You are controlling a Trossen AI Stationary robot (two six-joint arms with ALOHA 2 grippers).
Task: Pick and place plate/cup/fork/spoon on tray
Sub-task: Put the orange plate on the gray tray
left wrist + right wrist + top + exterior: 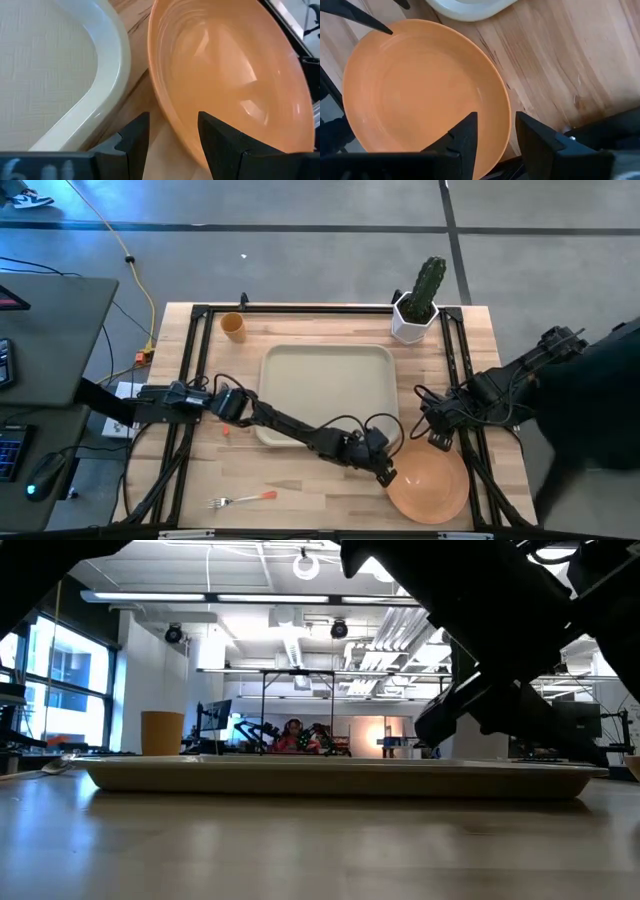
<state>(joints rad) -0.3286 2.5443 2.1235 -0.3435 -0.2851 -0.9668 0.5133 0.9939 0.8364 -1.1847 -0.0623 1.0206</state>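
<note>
The orange plate [428, 485] lies on the table at the near right, just off the cream tray's [328, 390] near right corner. My left gripper [385, 472] is open at the plate's left rim [167, 125], one finger over the plate's inside and one over the table. My right gripper [438, 440] is open at the plate's far rim [506, 131], one finger on each side of it. The orange cup [233, 326] stands at the far left. The fork [240, 500] lies near the front edge. Only a small red bit [228, 430] shows under my left arm, perhaps the spoon.
A white pot with a green cactus [418, 305] stands at the tray's far right corner. A dark metal frame [190, 380] runs along the table's left, right and far sides. My left arm lies across the tray's near left corner.
</note>
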